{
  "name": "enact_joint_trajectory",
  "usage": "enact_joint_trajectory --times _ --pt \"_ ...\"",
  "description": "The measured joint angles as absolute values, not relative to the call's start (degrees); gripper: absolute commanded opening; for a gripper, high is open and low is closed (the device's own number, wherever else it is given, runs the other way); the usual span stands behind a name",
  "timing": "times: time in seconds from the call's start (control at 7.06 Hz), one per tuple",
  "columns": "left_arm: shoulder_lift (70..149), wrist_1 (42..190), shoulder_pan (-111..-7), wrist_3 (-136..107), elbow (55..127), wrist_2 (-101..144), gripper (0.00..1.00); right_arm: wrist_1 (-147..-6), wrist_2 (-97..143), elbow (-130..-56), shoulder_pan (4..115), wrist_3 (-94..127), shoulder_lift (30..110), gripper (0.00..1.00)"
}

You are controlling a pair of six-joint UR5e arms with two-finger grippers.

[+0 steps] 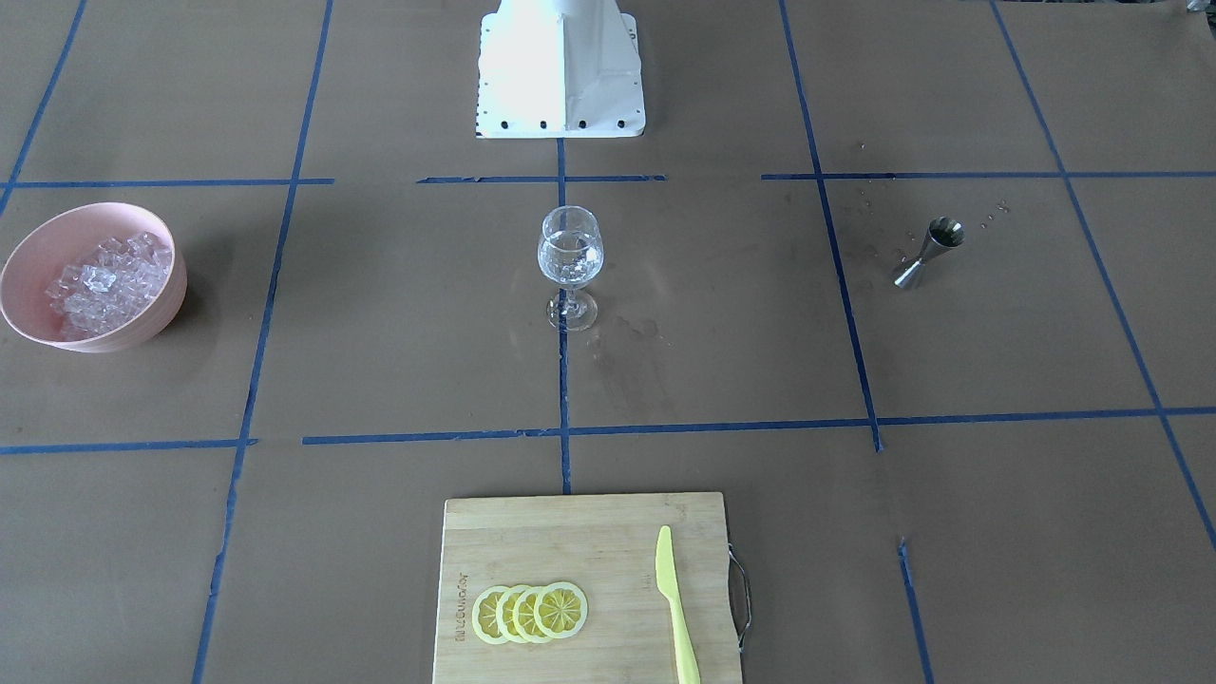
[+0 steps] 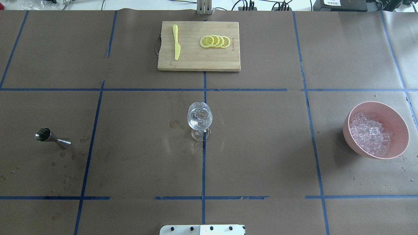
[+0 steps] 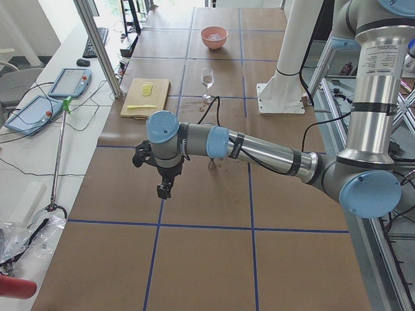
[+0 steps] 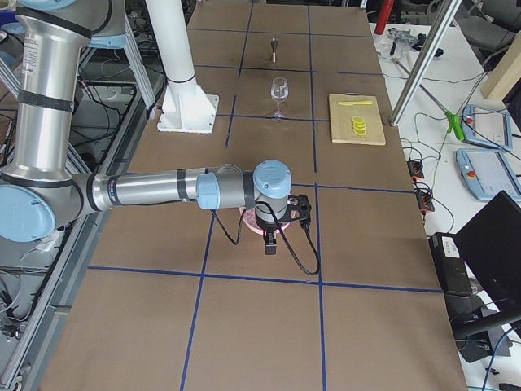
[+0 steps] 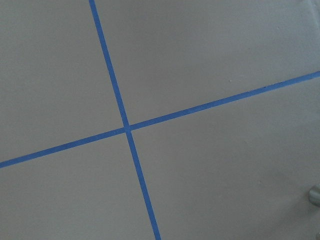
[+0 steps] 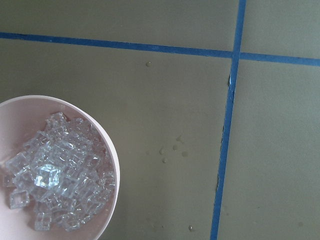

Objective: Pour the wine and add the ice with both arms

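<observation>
- At table centre: upright wine glass (image 2: 199, 119), a little clear wine (image 1: 570, 268) and a few cubes inside.
- In the pink bowl (image 2: 393, 117): heap of ice (image 2: 370, 134), well apart from the glass.
- Near the steel jigger (image 2: 52, 138): left gripper (image 3: 163, 190), finger spread impossible to tell.
- Close above the bowl: right gripper (image 4: 271, 246), spread likewise impossible to tell.
</observation>
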State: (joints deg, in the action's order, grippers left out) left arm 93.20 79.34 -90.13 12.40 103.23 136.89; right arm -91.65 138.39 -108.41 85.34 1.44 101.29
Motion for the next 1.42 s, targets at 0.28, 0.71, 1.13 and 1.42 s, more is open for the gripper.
enact_joint_trajectory --times 0.28,0.71,1.13,1.42 --pt "91.74 78.75 -90.11 12.63 108.13 136.61 1.0 -91.51 138.32 -108.45 85.34 1.55 101.27 1.0" --pt "91.04 78.79 -90.16 12.14 110.06 135.43 1.0 -91.39 138.3 -108.83 85.34 1.49 101.69 1.0" --pt "92.56 86.78 -91.43 10.53 105.09 138.45 1.0 -89.68 138.49 -109.89 85.2 8.24 102.03 1.0" --pt "89.64 99.5 -91.25 9.98 103.48 140.29 0.99 -85.49 138.9 -109.98 84.45 11.53 102.07 1.0"
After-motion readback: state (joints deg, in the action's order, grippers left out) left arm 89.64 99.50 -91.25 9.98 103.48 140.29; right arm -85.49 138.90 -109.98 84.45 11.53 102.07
